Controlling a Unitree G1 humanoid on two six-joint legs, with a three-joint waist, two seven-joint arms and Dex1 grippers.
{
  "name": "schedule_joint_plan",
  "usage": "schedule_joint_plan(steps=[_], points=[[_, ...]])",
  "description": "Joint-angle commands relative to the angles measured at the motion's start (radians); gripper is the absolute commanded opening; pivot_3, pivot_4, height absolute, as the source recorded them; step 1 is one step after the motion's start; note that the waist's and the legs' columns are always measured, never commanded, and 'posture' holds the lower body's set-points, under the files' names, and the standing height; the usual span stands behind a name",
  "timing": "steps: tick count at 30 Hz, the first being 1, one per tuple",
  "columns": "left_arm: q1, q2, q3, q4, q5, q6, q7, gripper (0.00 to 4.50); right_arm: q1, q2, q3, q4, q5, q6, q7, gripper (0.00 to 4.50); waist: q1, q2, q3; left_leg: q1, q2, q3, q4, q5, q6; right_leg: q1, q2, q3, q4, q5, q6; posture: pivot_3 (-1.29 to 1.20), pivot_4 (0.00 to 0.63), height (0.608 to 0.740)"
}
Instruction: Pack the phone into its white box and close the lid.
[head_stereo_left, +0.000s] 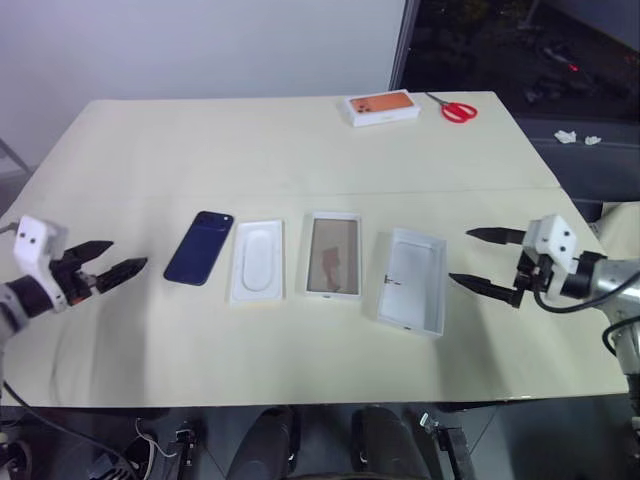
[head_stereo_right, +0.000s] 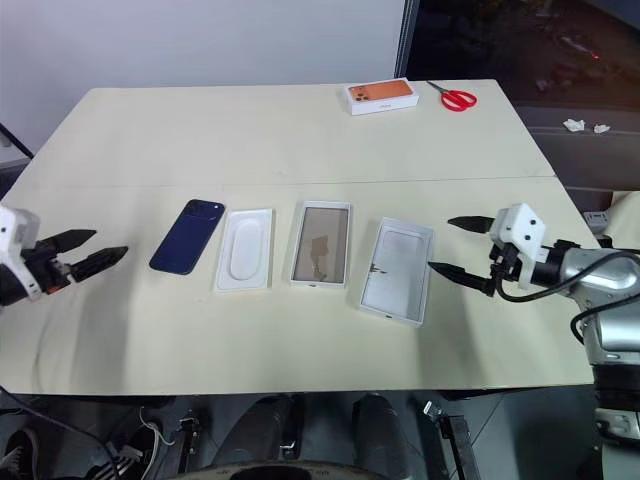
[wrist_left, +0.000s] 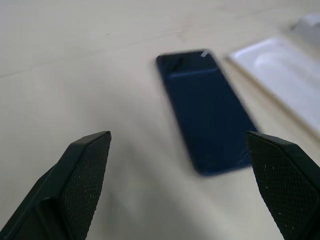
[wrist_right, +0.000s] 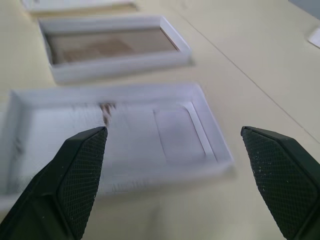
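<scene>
Black-fingered left gripper (head_stereo_left: 108, 263) spread, empty, aimed at phone (head_stereo_left: 199, 247) flat on table (head_stereo_left: 300, 150) | right gripper (head_stereo_left: 486, 261) spread, empty, facing lid (head_stereo_left: 412, 279), inside up | white box (head_stereo_left: 333, 255) between them

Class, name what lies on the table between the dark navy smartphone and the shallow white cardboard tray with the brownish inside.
One thing, seen in the left eye view: the thin white insert with an oval recess.
</scene>
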Motion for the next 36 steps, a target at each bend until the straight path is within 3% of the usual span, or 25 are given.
schedule_joint_plan(steps=[1,7,10,15,20,31,36], points=[[-0.030,-0.033,-0.002,-0.134,-0.082,0.156,0.088,4.50,-0.057,-0.015,0.036,-0.102,0.019,0.078,-0.008,4.46,0.000,0.000,0.000,0.000,0.000,0.000,0.000,0.000,0.000,0.000,0.000,0.000,0.000,0.000,0.000,0.00,0.150,0.740],[-0.113,-0.135,-0.101,-0.240,-0.123,0.411,0.279,4.50,-0.203,0.034,0.189,-0.217,-0.002,0.237,-0.050,4.46,0.000,0.000,0.000,0.000,0.000,0.000,0.000,0.000,0.000,-0.001,0.001,0.000,0.001,0.000,0.000,0.00,0.150,0.740],[-0.189,-0.260,-0.054,-0.224,-0.206,0.564,0.412,4.50,-0.247,0.098,0.209,-0.209,0.009,0.250,-0.087,4.46,0.003,-0.001,0.000,0.000,0.000,0.000,0.001,0.000,0.000,-0.001,0.001,0.000,0.001,0.000,0.000,0.00,0.150,0.740],[-0.191,-0.341,-0.047,-0.282,-0.276,0.699,0.476,4.50,-0.244,0.123,0.219,-0.211,-0.005,0.229,-0.097,4.46,0.002,-0.001,0.000,-0.002,-0.001,0.000,0.003,0.001,-0.001,-0.001,0.001,0.000,0.001,0.000,0.000,0.00,0.150,0.740],[-0.178,-0.360,-0.029,-0.255,-0.289,0.767,0.518,4.50,-0.238,0.121,0.212,-0.201,-0.010,0.212,-0.093,4.46,0.000,-0.001,0.000,-0.002,-0.001,0.000,0.003,0.001,-0.001,-0.001,0.001,0.000,0.002,0.000,0.000,0.00,0.150,0.740],[-0.240,-0.515,0.119,-0.155,-0.399,0.880,0.599,4.50,-0.229,0.121,0.222,-0.202,-0.030,0.180,-0.093,4.46,0.007,-0.001,0.000,-0.001,-0.001,0.000,0.005,0.001,-0.002,0.001,0.000,0.000,0.002,0.000,0.000,0.00,0.150,0.740],[-0.255,-0.558,0.131,-0.112,-0.406,0.880,0.621,4.50,-0.229,0.119,0.222,-0.203,-0.034,0.174,-0.089,4.46,0.007,-0.001,0.000,-0.001,-0.001,0.000,0.006,0.001,-0.002,0.001,0.001,0.000,0.002,0.000,0.000,0.00,0.150,0.740]])
